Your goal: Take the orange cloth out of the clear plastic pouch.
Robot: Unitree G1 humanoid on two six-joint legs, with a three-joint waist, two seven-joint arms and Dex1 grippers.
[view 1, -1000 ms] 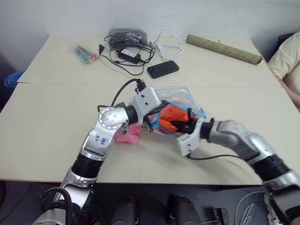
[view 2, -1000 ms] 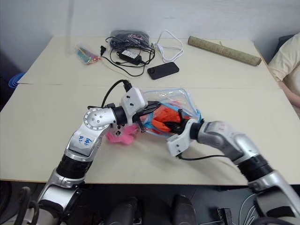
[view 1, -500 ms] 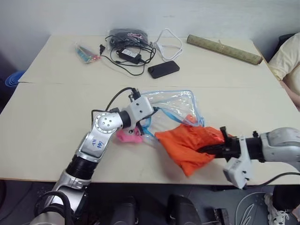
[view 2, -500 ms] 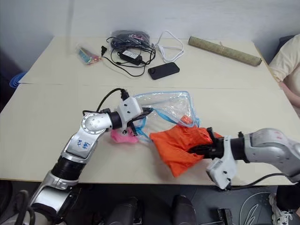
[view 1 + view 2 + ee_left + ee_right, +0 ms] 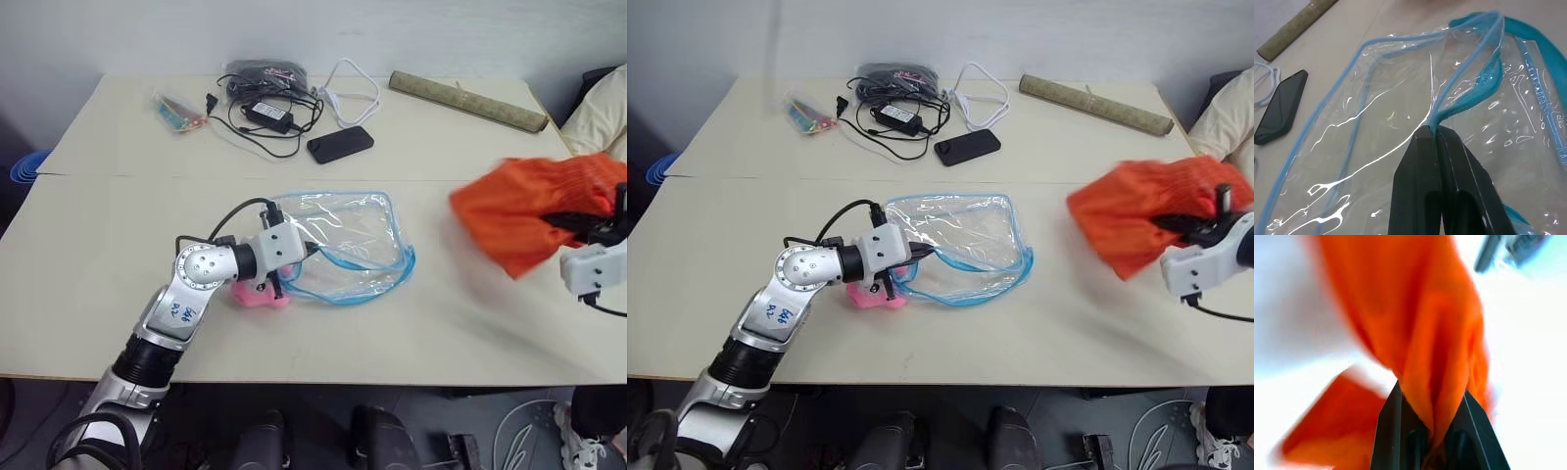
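Observation:
The clear plastic pouch with light blue trim lies flat and empty on the table's middle. My left gripper is shut on the pouch's blue zipper edge at its left side. The orange cloth hangs in the air at the far right, clear of the pouch and above the table. My right gripper is shut on a fold of the cloth, its fingers partly hidden behind the fabric.
A small pink plush toy lies under my left wrist. At the table's back are a black phone, a tangle of cables with a charger, a white cable, a rolled mat and a small packet. A person's sleeve shows at far right.
My right gripper pulled the orange cloth fully out of the pouch and swung it up to the far right. The pouch settled flat while my left gripper kept its hold, drifting slightly left.

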